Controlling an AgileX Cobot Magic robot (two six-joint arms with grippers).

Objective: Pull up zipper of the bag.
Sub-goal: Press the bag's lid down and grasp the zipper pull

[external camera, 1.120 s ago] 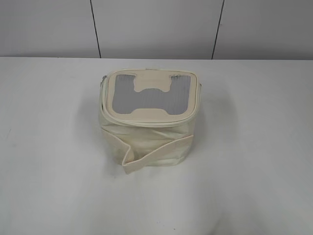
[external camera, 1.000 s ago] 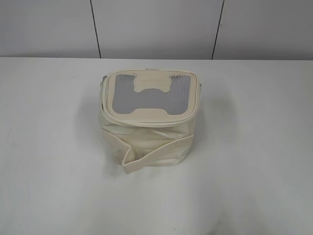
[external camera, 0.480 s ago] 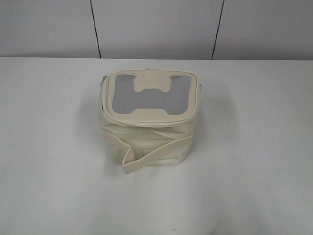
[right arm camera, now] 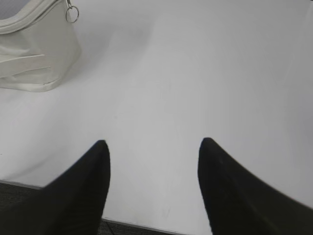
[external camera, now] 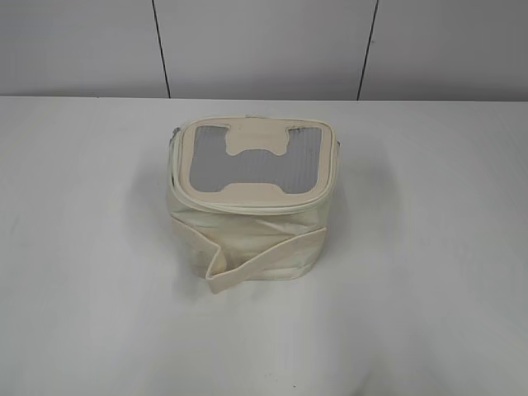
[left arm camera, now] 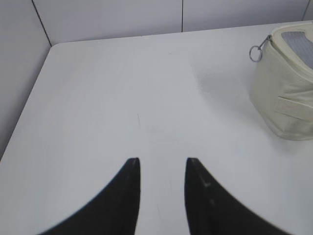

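— Well, where does the bag (external camera: 252,202) stand?

— Upright, mid-table (external camera: 437,272), lid on top, zipper (external camera: 247,204) running round the lid rim. Neither arm shows in the exterior view.

— And the grippers?

— Left gripper (left arm camera: 162,169) parted narrowly, empty; bag ahead to its right, one ring pull (left arm camera: 255,53) on the near corner. Right gripper (right arm camera: 152,149) wide, empty; bag ahead to its left, its ring pull (right arm camera: 72,14) facing it. Both well apart; which is nearer, I cannot tell.
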